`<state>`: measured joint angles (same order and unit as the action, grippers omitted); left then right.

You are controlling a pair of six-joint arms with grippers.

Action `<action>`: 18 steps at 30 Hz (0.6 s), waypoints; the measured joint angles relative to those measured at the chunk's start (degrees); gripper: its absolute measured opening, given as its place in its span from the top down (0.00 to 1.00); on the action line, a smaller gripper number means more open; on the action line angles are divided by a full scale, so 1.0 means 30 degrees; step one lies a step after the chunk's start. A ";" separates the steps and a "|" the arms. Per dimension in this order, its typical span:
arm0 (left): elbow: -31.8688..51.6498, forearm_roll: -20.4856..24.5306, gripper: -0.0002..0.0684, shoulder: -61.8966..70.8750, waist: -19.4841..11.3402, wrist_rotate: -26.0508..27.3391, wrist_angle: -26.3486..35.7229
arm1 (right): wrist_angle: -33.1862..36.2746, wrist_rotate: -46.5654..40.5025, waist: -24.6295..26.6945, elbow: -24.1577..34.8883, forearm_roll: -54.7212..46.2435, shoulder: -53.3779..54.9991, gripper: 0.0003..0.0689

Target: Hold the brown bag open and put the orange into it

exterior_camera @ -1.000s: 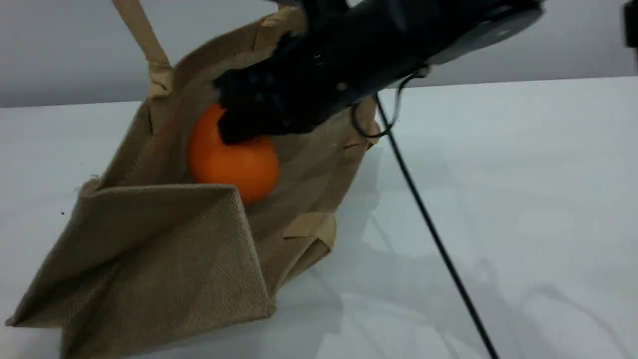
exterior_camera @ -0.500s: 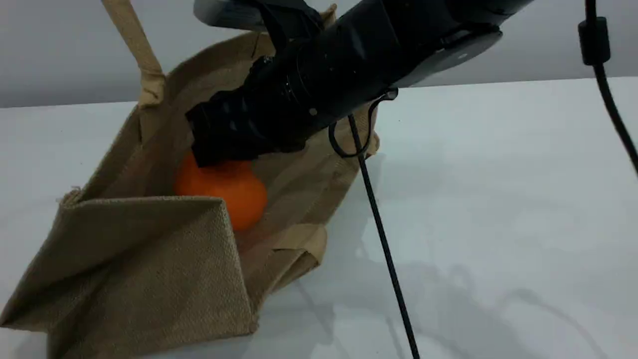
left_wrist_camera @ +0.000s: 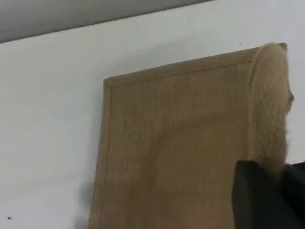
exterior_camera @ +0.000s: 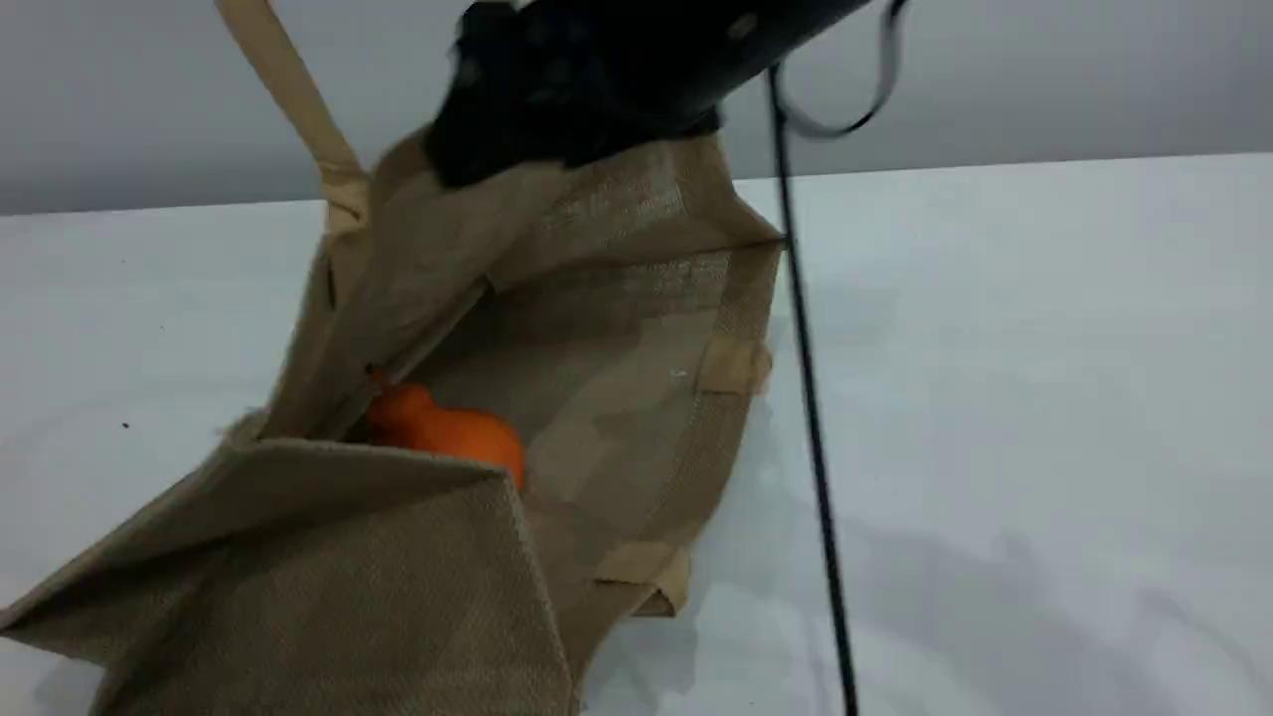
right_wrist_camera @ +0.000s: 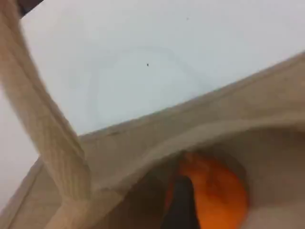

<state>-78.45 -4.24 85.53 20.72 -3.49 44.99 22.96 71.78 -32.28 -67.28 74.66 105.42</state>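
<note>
One knobbed orange [exterior_camera: 448, 433] inside brown bag [exterior_camera: 617, 328], handle [left_wrist_camera: 269, 105] in pinch of left tool [left_wrist_camera: 274, 174]; right tool [exterior_camera: 487, 129] spread unclear.

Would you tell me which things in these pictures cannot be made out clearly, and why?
Orange: lower part hidden behind the brown bag's front fold, scene view; blurred in right wrist view.
Right gripper: motion-blurred in scene view; jaws unreadable.
Handle: top cut off by scene view's upper edge.
Left gripper: only its dark tip shows, at left wrist view's corner.
</note>
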 joint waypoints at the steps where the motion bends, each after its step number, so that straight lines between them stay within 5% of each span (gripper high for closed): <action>1: 0.0152 -0.0095 0.87 0.0207 0.0000 0.0000 -0.0192 | 0.0313 -0.0984 0.0324 0.0123 -0.0871 -0.0404 0.24; 10: 0.0629 -0.0114 0.87 0.2464 0.0068 0.0000 -0.1221 | 0.5501 -0.8436 0.3294 0.0189 -0.8039 -0.3783 0.25; 18: 0.0641 0.0144 0.87 0.4682 0.1355 0.0073 -0.2348 | 0.8597 -1.2889 0.4078 0.0189 -1.2309 -0.5010 0.28</action>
<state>-76.53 -3.80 99.57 24.78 -3.27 37.95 48.75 33.12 -20.04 -66.72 37.74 90.39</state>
